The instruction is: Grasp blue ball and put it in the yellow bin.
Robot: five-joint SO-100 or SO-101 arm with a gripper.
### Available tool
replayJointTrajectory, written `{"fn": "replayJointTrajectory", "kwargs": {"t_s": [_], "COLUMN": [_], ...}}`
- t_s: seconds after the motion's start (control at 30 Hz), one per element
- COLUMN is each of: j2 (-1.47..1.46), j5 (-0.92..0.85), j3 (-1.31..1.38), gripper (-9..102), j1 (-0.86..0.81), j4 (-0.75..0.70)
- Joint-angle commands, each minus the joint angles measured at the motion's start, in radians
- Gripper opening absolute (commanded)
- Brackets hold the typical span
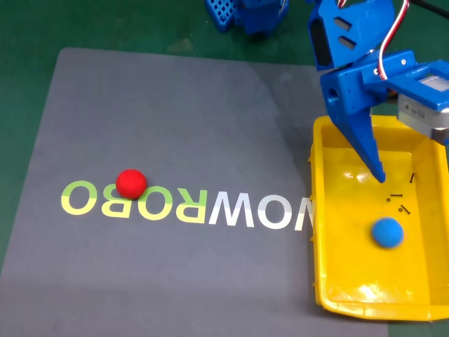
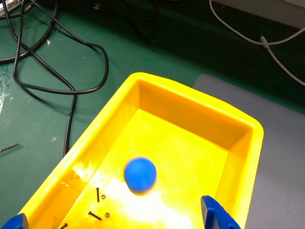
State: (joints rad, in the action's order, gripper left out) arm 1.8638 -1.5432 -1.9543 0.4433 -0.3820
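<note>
With the blue ball (image 1: 387, 232) loose on the yellow bin (image 1: 324, 281) floor and the fingers (image 2: 114, 224) wide and empty at its 12 o'clock, a careless retreat risks clipping the rim.

Fixed view: high, steep downward look over grey mat (image 1: 175, 126), moderately far. Wrist view: close, angled down into yellow bin (image 2: 143, 83). Shared: bin, mat's corner beside it.

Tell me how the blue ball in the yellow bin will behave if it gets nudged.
The blue ball is a smooth sphere, so it will likely roll freely. The yellow bin floor looks glossy, offering little grip. Raised walls should stop it escaping. It looks blurred in the wrist view, perhaps moving.
</note>
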Motion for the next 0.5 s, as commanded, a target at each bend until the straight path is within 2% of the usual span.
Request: {"fn": "replayJointTrajectory", "kwargs": {"t_s": [0.0,0.23,0.47], "j2": [0.061,0.164,0.425], "j5": [-0.005,0.000,-0.034], "j3": [0.012,-0.012,-0.209], "gripper": [41,41,40], "j1": [-0.017,-0.046,-0.126], "j4": [0.003,-0.040,-0.084]}}
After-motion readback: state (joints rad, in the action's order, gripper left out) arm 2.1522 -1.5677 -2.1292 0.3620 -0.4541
